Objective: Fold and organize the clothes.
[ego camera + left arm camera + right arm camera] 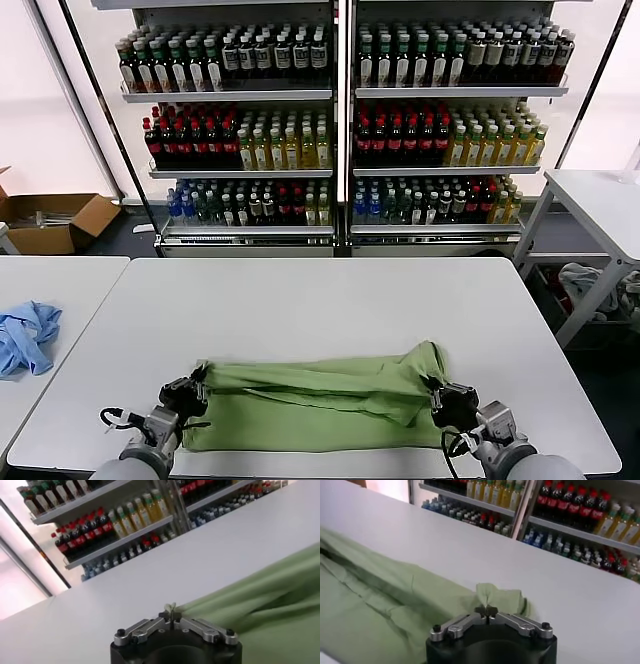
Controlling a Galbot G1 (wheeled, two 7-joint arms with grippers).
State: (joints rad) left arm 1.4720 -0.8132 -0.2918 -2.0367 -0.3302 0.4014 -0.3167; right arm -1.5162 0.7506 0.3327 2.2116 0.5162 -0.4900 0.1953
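I've got the L gripper (197, 381) and R gripper (436, 392) each pinched tight on an end of the green shirt (320, 405), lying part-folded along the near edge of the white table (320, 300), w/ blue garment (27, 336) off left, bottle shelves (340, 120) behind.

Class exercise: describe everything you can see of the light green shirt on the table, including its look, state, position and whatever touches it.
The light green shirt looks like soft, matte woven cloth. It lies near the front edge of the white table, stretched sideways into a long, creased, partly folded band. The left gripper pinches one end and the right gripper the other, jaws shut on the fabric. No collar, buttons or print show.
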